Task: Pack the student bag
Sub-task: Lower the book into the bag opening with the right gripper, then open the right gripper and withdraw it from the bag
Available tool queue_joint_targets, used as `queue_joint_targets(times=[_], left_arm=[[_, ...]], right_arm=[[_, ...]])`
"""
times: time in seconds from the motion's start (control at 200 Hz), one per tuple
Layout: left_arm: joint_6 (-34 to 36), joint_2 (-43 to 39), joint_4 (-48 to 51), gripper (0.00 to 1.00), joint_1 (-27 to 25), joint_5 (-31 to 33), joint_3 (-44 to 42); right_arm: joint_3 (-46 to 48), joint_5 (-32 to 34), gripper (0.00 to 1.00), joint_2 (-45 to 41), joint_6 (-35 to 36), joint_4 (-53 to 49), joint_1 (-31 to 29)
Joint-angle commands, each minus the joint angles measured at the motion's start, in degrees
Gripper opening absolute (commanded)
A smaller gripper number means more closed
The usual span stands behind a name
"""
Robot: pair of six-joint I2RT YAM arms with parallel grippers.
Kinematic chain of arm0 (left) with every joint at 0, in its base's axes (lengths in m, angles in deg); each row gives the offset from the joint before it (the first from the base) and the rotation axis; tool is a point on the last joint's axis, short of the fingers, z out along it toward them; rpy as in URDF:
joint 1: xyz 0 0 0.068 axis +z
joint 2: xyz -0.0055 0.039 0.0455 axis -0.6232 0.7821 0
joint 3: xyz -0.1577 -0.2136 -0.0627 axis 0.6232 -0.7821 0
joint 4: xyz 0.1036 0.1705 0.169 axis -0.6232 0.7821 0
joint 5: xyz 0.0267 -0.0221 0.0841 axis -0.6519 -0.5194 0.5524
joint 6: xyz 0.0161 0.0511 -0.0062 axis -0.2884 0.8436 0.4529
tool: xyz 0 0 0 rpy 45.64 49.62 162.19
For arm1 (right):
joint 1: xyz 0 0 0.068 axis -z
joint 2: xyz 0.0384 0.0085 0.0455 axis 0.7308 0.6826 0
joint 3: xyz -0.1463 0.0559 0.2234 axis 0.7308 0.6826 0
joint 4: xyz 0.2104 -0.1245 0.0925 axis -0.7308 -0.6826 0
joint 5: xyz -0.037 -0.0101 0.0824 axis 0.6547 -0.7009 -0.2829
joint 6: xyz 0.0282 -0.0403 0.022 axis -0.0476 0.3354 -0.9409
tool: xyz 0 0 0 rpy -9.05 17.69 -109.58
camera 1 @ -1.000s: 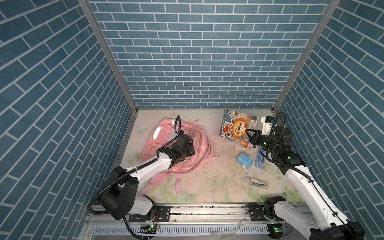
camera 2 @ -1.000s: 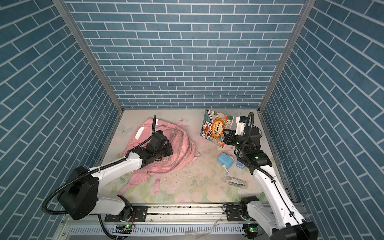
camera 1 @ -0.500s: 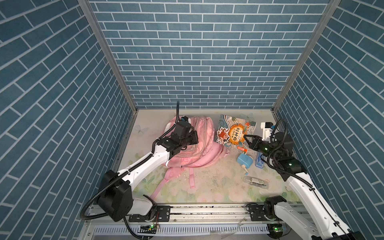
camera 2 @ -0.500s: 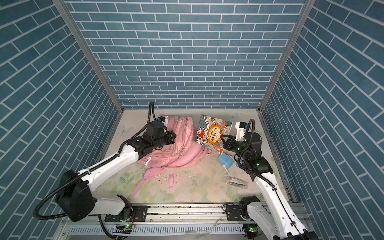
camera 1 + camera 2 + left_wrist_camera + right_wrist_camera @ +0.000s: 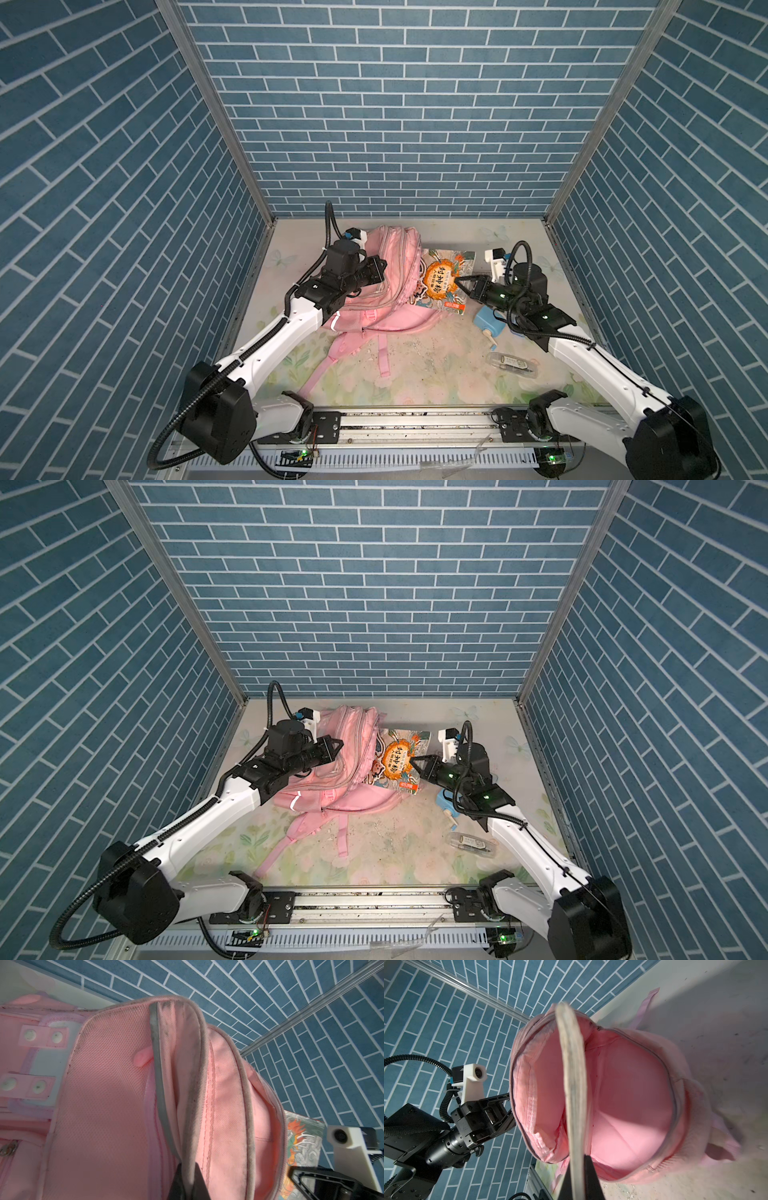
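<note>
Open student bag (image 5: 395, 307); book (image 5: 446, 280) edge-on before mouth; clear case (image 5: 513, 365) apart.

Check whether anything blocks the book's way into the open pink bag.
Nothing visible does. The right gripper holds the book edge-on at the mouth of the student bag. The left gripper holds the bag by a seam on its outer side. The bag looks empty inside.
</note>
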Motion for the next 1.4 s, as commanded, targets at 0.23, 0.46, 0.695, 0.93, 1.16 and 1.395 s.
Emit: queue_joint_targets(times=[0.23,0.46,0.695,0.93,1.16,1.395], left_arm=[[-0.6,-3.4,-12.0,0.00,1.9,-4.3,1.4],[-2.1,-3.6,-13.2,0.00,2.1,-4.7,-0.4],[-3.6,-4.0,-14.6,0.00,2.0,-5.0,-2.6],[-4.6,-3.8,-15.9,0.00,1.6,-4.9,-4.5],[-3.9,-3.0,-16.2,0.00,1.7,-4.2,-5.0],[-4.3,-1.9,-19.7,0.00,1.4,-4.2,-8.1]], right_arm=[[-1.9,-2.3,0.00,14.4,-12.7,22.3,-6.0],[-3.1,-2.6,0.00,21.1,-16.1,28.9,-8.0],[-5.0,-1.4,0.00,28.0,-18.6,29.8,-9.6],[-9.7,-2.8,0.35,35.7,-17.6,22.9,-10.9],[-12.4,1.5,0.58,30.5,-8.4,5.5,-8.5],[-7.5,9.5,0.63,17.0,-3.1,-5.3,-4.9]])
